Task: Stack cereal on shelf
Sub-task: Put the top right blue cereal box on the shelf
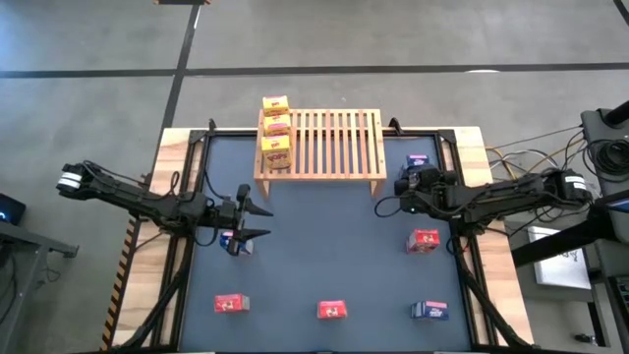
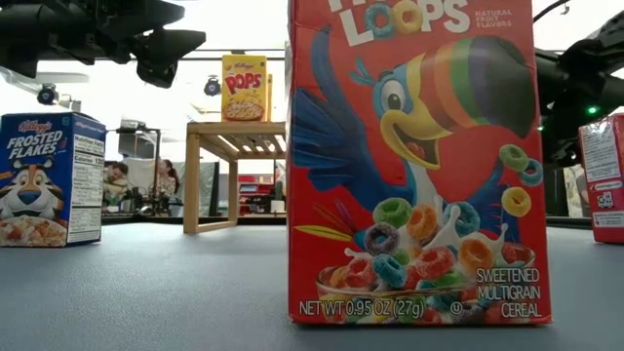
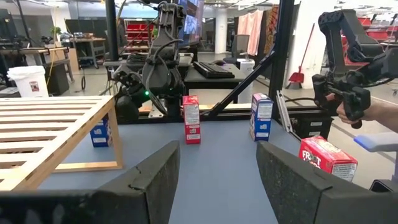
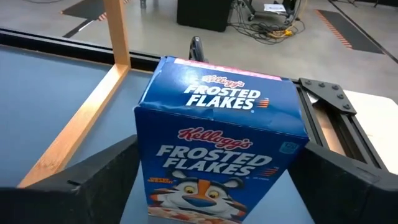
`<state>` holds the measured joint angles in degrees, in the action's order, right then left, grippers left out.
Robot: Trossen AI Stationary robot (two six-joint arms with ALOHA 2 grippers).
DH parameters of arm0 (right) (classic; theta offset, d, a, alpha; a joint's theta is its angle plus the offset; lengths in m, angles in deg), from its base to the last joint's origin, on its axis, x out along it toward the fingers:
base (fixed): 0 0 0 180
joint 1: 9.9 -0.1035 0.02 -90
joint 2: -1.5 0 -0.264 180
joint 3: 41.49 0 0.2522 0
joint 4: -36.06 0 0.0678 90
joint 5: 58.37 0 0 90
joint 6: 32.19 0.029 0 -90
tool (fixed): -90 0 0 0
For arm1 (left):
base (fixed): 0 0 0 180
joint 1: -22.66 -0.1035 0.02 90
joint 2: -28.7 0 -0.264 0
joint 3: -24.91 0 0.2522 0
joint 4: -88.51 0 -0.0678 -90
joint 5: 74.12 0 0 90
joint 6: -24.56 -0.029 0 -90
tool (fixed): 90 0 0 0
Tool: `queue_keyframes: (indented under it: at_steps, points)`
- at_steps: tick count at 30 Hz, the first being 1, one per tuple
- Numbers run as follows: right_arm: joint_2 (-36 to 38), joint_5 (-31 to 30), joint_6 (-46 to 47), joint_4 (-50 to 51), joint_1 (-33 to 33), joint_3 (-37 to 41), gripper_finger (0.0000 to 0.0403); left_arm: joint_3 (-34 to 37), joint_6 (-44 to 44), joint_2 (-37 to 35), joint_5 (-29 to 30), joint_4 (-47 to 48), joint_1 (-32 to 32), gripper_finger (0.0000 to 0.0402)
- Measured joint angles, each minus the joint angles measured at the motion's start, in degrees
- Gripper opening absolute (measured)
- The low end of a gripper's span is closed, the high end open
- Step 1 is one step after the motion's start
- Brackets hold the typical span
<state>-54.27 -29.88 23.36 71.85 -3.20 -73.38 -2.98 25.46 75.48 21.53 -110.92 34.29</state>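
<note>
Blue cereal box [image 4: 221, 149] stands between the wide-open fingers of the right gripper [image 1: 405, 183], centre-right; left gripper [image 1: 257, 218], centre-left, is half open, holding nothing.

Three yellow boxes [image 1: 277, 125], three red [image 1: 332, 311], perhaps three blue [image 1: 429, 311]; one shelf [image 1: 339, 147].

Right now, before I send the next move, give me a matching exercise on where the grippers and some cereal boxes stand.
Things:
1. yellow boxes
2. right gripper
3. left gripper
4. middle red box

States:
A. fingers apart, nothing between them
B. on the shelf, left end
C. on the tabletop, near the front edge
D. fingers either side of a blue box

Pairs: 1-B, 2-D, 3-A, 4-C
</note>
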Motion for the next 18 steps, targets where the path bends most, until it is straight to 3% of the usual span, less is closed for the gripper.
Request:
queue_keyframes:
  at_steps: [8, 18]
  points:
    - [-0.13, -0.17, 0.0, 0.11, 0.0, -0.02, 0.0285, 0.0, 1.11, 0.0, 0.0, 0.9, 0.0, 0.0197]
    - [3.61, -0.07, -1.65, -0.04, -0.02, -0.02, 0.0282, 0.0, 1.78, 3.89, 1.98, 0.34, 0.0, 0.0197]
